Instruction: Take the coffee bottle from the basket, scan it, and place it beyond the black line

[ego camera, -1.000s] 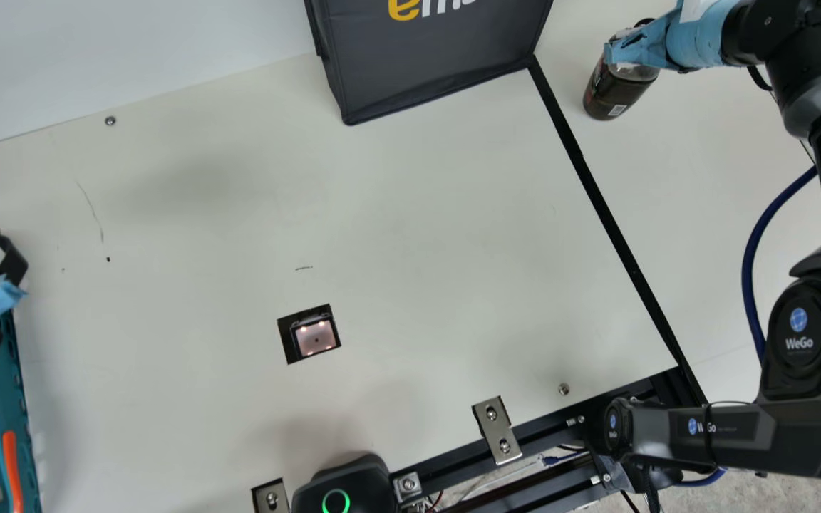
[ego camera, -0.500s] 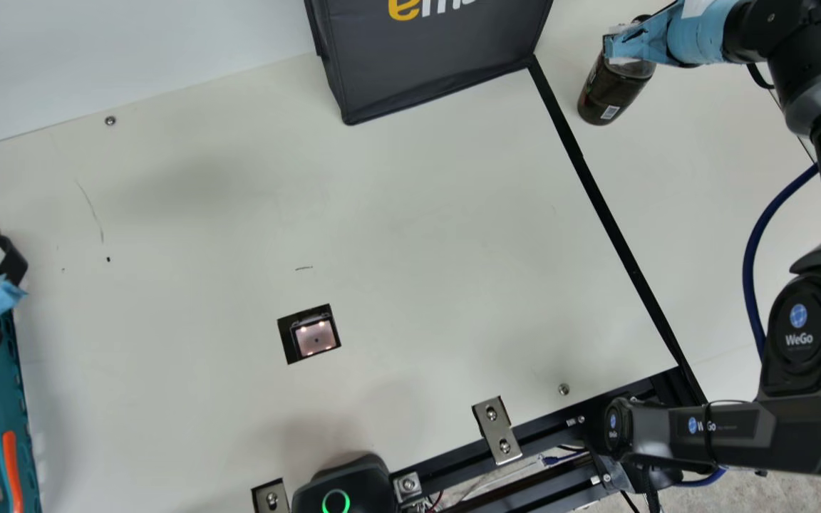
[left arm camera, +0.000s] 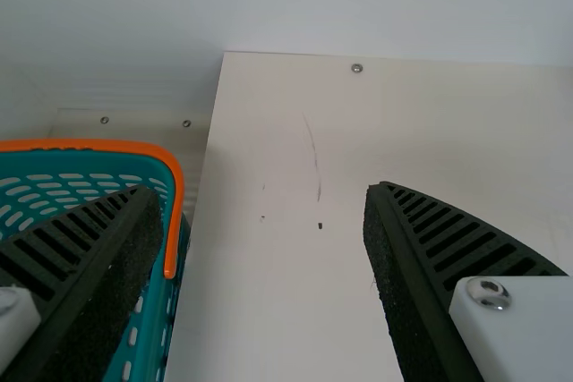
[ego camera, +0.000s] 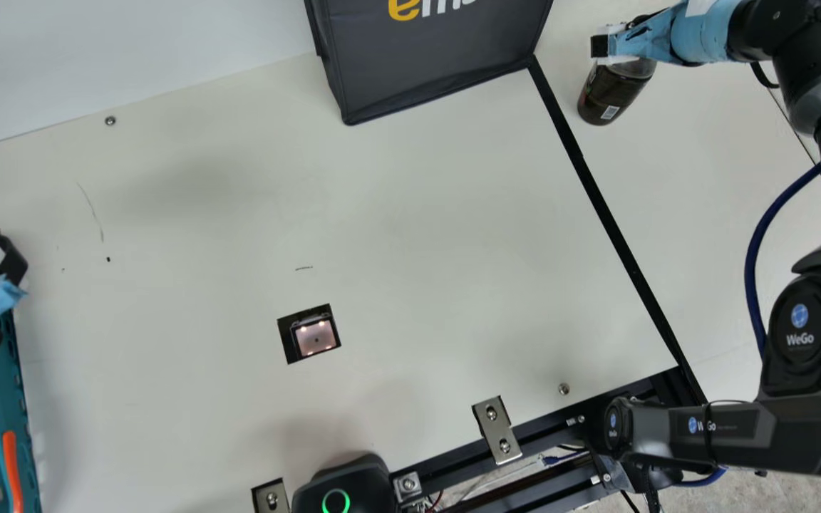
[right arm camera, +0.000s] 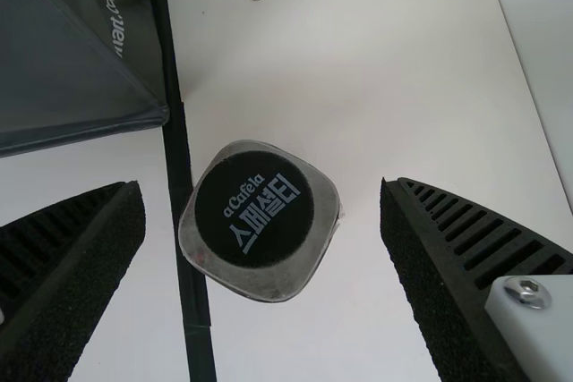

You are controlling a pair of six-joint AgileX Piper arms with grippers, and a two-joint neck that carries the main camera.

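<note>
At the main view's upper right, my right gripper (ego camera: pixel 611 44) is above the dark coffee bottle (ego camera: pixel 611 94), which rests on the table to the right of the black line (ego camera: pixel 613 231). From the right wrist view, the bottle's dark round top (right arm camera: pixel 254 209) appears between the open fingers of my right gripper (right arm camera: pixel 260 187), with a gap on either side. The black line (right arm camera: pixel 179 154) runs close beside it. My left gripper (ego camera: pixel 4 262) is at the main view's left edge, over the teal basket (ego camera: pixel 8 399). In its wrist view my left gripper (left arm camera: pixel 255 192) stands open and holds nothing.
A dark fabric bag (ego camera: pixel 432 64) stands at the back, left of the black line. The scanner window (ego camera: pixel 314 336) is set into the table's middle. A black device with a green ring (ego camera: pixel 343 488) sits at the front edge. Dark blue tubing (ego camera: pixel 754 271) lies at the right.
The bottle has shifted slightly left and toward the front, then stopped. My right gripper has opened, and one dark fingertip has come out leftward past the bottle. The left arm has stayed still.
</note>
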